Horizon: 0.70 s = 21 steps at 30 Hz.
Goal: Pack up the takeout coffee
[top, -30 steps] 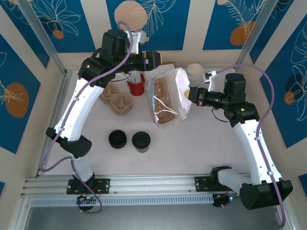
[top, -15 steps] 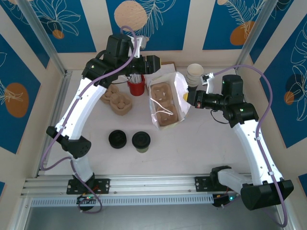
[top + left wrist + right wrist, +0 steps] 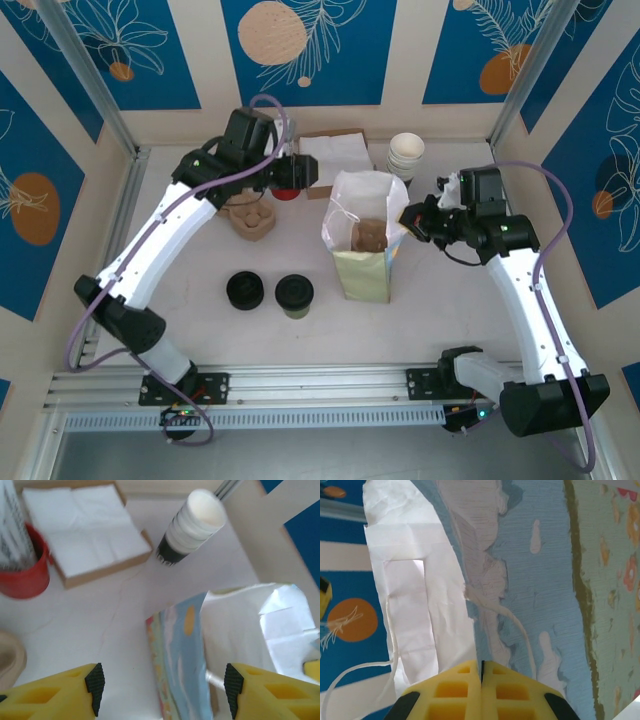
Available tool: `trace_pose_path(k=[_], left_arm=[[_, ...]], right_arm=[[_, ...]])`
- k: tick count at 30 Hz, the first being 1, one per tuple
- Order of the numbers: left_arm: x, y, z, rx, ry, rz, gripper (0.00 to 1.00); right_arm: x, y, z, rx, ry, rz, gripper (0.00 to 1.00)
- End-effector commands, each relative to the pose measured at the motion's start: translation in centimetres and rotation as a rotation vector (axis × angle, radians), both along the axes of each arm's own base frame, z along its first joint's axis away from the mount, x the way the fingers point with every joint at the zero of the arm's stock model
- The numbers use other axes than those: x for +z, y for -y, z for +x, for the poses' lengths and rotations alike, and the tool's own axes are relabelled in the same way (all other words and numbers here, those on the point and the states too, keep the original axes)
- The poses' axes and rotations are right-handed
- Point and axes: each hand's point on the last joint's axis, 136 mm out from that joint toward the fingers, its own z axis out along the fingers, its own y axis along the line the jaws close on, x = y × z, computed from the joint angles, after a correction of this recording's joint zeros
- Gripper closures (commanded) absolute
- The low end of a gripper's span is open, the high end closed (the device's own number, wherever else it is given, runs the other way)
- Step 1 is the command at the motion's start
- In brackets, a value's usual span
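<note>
So the right end effector is pinched shut on the rim of the paper bag, the left end effector hangs open beside it, and the takeout coffee sits on the desk behind the left one, toward the bases. That one-sided pinch could tip the bag or fold its mouth. A second ago the bag leaned over; now it's upright.

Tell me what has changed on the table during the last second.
The paper bag went from tilted to standing upright, nearer the arm bases. The left hand, open, drew back left, away from the bag. The right hand stayed shut on the bag's rim. The takeout coffee and the black lid piece did not move.
</note>
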Motion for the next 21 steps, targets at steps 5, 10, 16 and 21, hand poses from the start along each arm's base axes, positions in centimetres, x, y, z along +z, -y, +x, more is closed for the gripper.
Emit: trace_pose_path(k=[5, 10, 16, 21], left_arm=[[-4.2, 0.3, -4.3, -0.03, 0.033, 0.096, 0.3], [-7.1, 0.3, -6.8, -0.044, 0.048, 0.169, 0.26], [-8.1, -0.5, -8.4, -0.04, 0.084, 0.17, 0.22], [-8.0, -1.9, -8.8, -0.016, 0.113, 0.179, 0.21]], right_arm=[[-4.7, 1.1, -2.4, -0.135, -0.221, 0.049, 1.0], [-5.8, 2.1, -2.5, -0.142, -0.161, 0.023, 0.73], [-2.0, 3.3, -1.6, -0.132, -0.028, -0.002, 0.5], [0.5, 3.4, -0.9, -0.113, 0.005, -0.019, 0.48]])
